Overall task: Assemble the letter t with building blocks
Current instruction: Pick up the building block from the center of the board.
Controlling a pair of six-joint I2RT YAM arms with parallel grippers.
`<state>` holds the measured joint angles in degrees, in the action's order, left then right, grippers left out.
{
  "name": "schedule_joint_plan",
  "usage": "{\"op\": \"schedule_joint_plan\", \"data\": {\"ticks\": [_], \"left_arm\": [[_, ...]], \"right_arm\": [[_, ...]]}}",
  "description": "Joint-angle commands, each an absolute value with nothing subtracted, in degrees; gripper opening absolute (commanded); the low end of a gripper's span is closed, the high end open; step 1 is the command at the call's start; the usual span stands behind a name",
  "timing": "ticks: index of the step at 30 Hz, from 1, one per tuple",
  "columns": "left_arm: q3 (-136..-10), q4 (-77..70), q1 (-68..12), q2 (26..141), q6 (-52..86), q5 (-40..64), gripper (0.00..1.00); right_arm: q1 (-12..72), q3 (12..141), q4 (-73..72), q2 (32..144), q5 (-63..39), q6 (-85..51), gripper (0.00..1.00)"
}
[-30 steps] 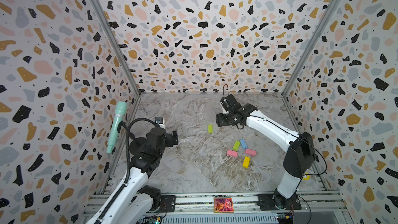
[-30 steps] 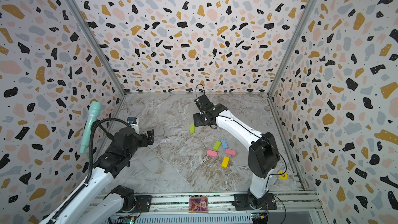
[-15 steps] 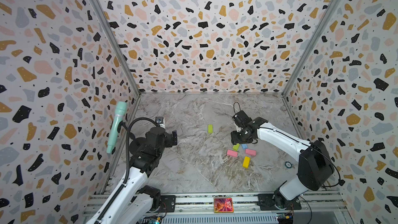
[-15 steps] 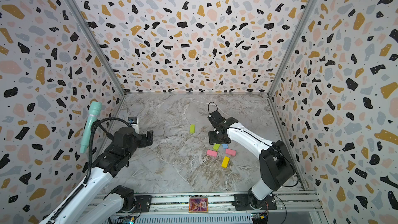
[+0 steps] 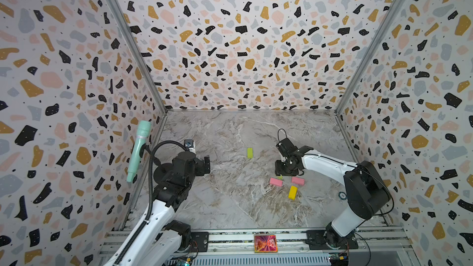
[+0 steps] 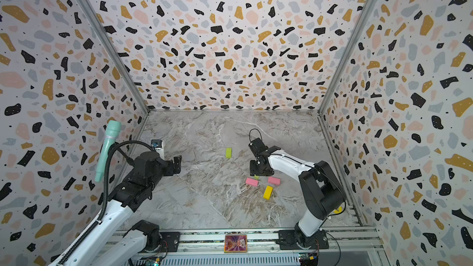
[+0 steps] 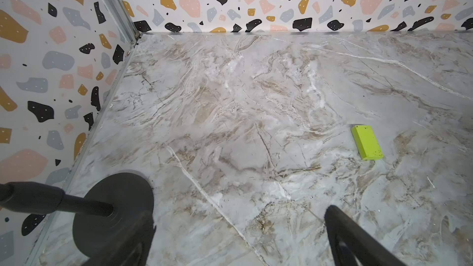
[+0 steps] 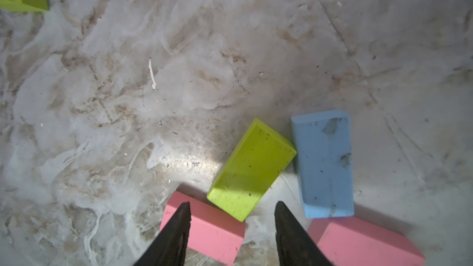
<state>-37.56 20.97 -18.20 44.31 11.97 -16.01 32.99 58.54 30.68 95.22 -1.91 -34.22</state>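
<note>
Over the right near part of the tabletop (image 5: 230,213), we are hovering our nearer right pincer (image 8: 233,203), spread and empty, tips at the lime green brick (image 8: 252,168), which is lying slantwise, corner touching the light blue brick (image 8: 323,165).

Blue brick (image 8: 323,165) and lime brick (image 8: 252,168) lie flat, touching (pink bricks (image 8: 213,229) beside); second lime brick (image 5: 249,152) apart.

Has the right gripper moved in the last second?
Yes: the right gripper left the lone green brick and came forward, just behind the pink bricks.
</note>
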Motion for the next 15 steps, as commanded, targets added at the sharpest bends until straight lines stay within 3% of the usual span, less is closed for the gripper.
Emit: {"op": "schedule_joint_plan", "data": {"ticks": [1,7,11,15], "left_arm": [[-38.1,20.2,-18.5,43.4,13.1,-16.6,0.99],[-38.1,20.3,-18.5,43.2,13.2,-16.5,0.99],[-37.8,20.1,-18.5,43.2,13.5,-16.7,0.99],[-37.7,19.9,-18.5,43.2,13.7,-16.7,0.99]], "right_arm": [[32.7,57.6,28.2,96.5,-1.1,-36.3,0.54],[32.8,57.3,26.5,97.9,0.1,-37.5,0.54],[32.7,57.9,26.6,99.0,1.5,-36.9,0.44],[33.0,59.4,28.1,101.1,2.4,-35.5,0.43]]}}
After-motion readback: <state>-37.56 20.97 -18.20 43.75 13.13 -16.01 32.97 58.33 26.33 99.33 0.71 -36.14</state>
